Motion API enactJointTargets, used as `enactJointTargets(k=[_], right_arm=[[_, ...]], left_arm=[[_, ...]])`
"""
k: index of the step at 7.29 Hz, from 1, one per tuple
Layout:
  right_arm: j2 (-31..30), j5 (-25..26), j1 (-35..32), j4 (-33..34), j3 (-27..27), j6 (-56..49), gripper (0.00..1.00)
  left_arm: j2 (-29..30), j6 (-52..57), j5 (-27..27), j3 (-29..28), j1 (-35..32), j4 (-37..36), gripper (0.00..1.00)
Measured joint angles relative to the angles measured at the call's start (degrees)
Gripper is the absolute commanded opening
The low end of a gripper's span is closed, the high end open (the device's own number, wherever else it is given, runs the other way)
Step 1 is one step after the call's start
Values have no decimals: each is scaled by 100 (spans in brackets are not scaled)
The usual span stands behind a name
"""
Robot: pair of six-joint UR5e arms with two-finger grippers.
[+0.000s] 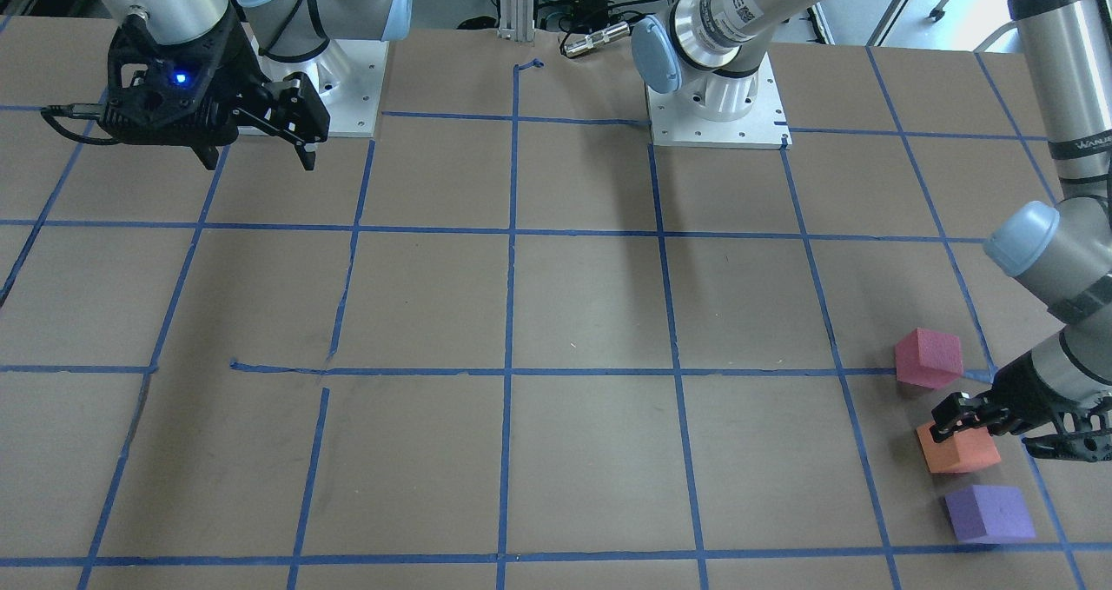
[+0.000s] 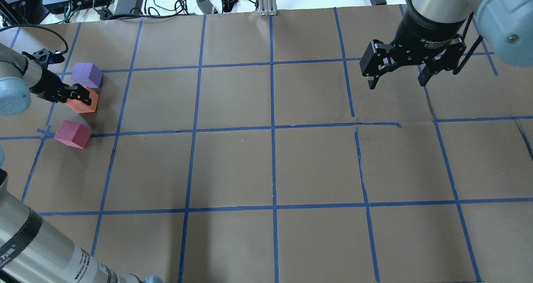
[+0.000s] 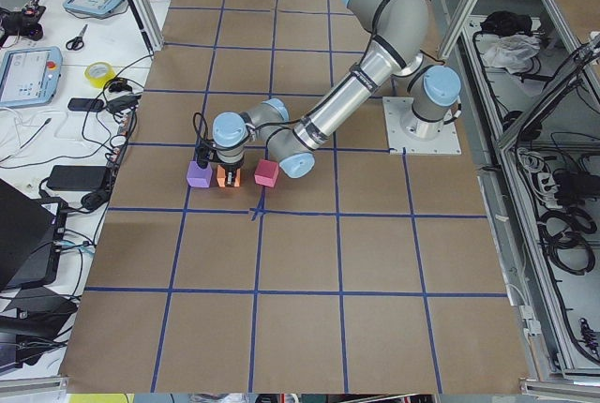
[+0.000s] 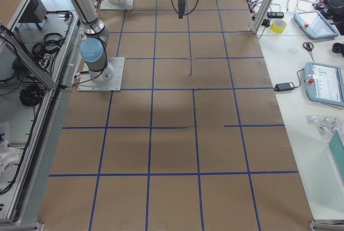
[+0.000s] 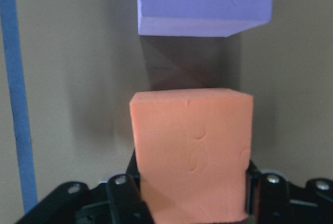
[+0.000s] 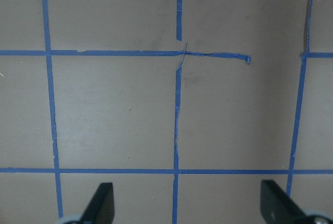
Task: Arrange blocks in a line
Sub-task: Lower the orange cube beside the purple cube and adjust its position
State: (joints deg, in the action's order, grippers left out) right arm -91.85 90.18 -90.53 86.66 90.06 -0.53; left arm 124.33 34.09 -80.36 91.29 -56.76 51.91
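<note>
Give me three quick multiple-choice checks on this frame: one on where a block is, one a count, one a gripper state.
1. Where is the orange block?
A: between the purple block and the pinkish-red block
B: alone at the table's centre
C: stacked on another block

2. How many blocks are on the table?
A: two
B: four
C: three

3. The right gripper is:
A: shut on a block
B: open, holding nothing
C: out of view

Answers:
1 A: the overhead view shows the three in a row, orange in the middle.
2 C: one orange, one purple, one pinkish-red.
3 B: its fingers stand apart above bare table, far from the blocks.
</note>
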Motion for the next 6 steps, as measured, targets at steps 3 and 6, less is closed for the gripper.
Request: enactJointTargets(k=[3, 6], right_arm=[[0, 0, -7, -5, 2, 2, 100], [4, 0, -9, -9, 3, 8, 100]], left_arm=[[-8, -18, -30, 8, -104, -28, 94], [-55, 109, -224, -44, -100, -51, 94]])
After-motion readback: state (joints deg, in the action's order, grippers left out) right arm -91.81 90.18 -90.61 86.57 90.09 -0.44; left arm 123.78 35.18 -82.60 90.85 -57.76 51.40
